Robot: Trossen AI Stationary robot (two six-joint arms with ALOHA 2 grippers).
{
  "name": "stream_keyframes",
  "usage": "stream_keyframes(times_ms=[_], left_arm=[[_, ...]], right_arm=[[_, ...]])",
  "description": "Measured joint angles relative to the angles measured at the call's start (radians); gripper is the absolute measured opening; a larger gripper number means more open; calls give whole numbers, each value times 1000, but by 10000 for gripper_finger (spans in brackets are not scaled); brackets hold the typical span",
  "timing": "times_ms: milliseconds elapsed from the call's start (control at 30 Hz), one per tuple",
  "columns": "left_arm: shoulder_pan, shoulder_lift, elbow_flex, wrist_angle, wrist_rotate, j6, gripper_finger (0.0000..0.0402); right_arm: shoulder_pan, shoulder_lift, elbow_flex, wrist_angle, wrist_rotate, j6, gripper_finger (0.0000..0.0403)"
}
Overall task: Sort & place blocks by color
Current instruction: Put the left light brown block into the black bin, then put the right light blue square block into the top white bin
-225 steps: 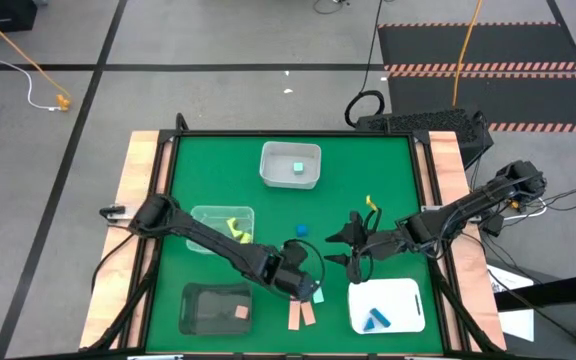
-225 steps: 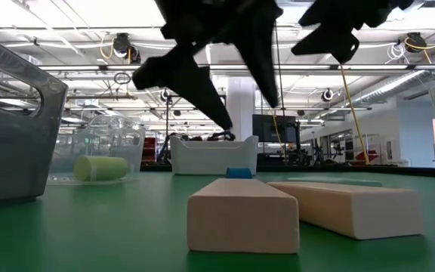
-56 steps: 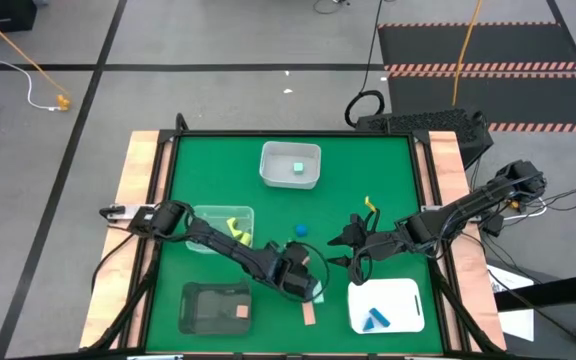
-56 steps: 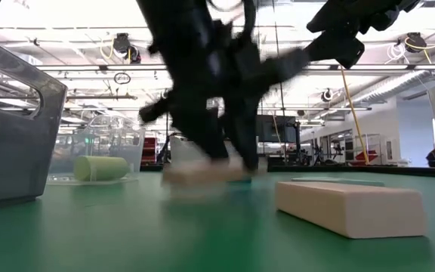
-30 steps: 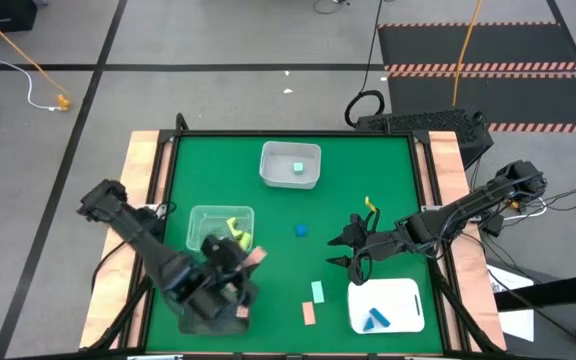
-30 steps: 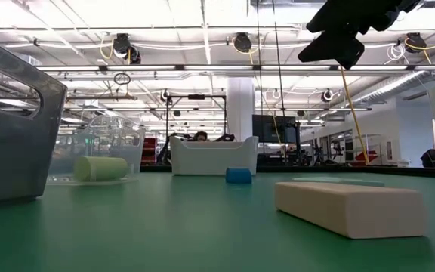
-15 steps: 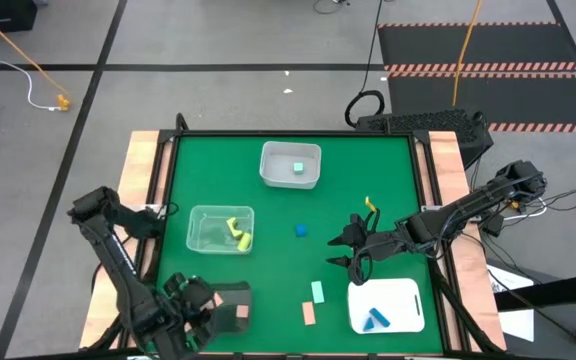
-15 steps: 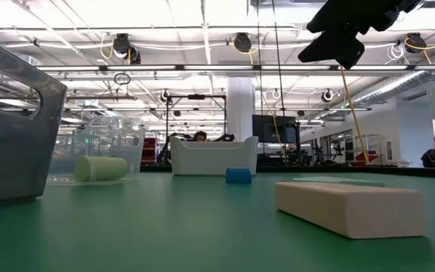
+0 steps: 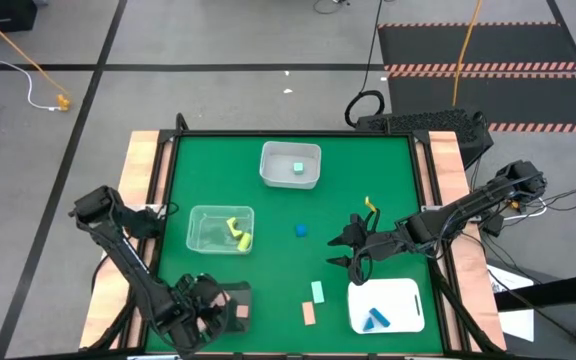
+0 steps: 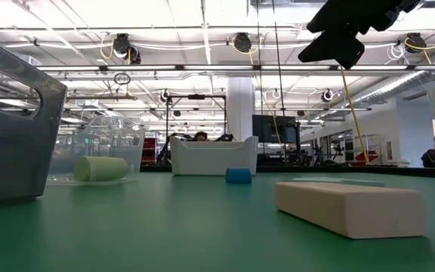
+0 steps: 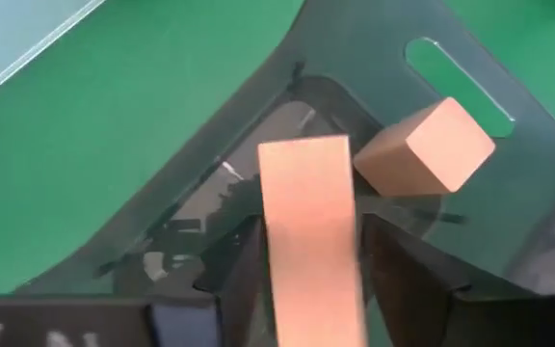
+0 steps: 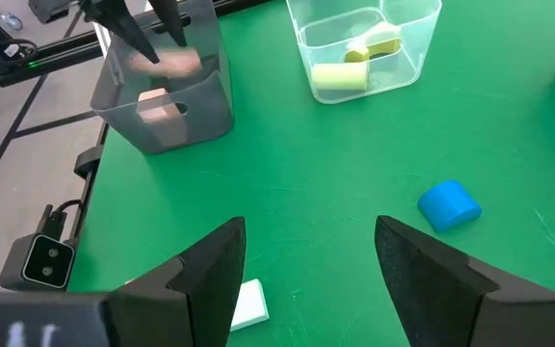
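Observation:
My left gripper (image 9: pixel 208 303) stands at the table's near left, over the dark tray (image 9: pixel 196 292), opening around a tan-pink bar (image 11: pixel 306 212). A tan-pink cube (image 11: pixel 427 146) lies on that tray's floor. My right gripper (image 9: pixel 336 251) hangs open and empty right of the middle, fingers toward the table's left. A mint block (image 9: pixel 318 292) and a second tan-pink bar (image 9: pixel 309 313) lie flat on the mat by the near edge. A blue block (image 9: pixel 300 230) lies mid-table. The right wrist view shows the left gripper's bar (image 12: pixel 176 60) above the dark tray (image 12: pixel 167 101). My left gripper is letting go of the tan-pink bar, its two fingers beside the bar's two long sides (image 11: pixel 276 253). The fingers point down and lie along the bar. The bar's free end (image 11: pixel 306 159) sticks out past the fingertips, over the dark tray's inside.
A clear tray (image 9: pixel 198 215) holds yellow pieces. A white tray (image 9: pixel 268 165) at the far middle holds a mint cube (image 9: pixel 298 168). Another white tray (image 9: pixel 403 300) at the near right holds blue blocks (image 9: pixel 375 320). Bare green mat lies between them.
My left gripper has carried the tan-pink bar from the middle of the near edge toward the table's near left corner, and is now letting go of it over the dark tray. It is opening around the bar. My right gripper has kept still.

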Motion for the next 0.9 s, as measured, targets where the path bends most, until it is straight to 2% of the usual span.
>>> stream_keyframes(times_ms=[133,233,333,600,700,900], left_arm=[[8,-3,0,-14,-1,47,229],[16,-27,0,-35,-3,58,237],[37,-81,0,-40,-27,71,227],[96,-231,2,-6,-226,165,183],[128,-244,2,65,-279,230,173],[216,-243,2,305,-281,461,163]], right_arm=[[0,0,0,0,0,0,222],[0,0,0,0,0,0,222],[0,0,0,0,0,0,222],[0,0,0,0,0,0,222],[0,0,0,0,0,0,222],[0,0,0,1,0,0,222]])
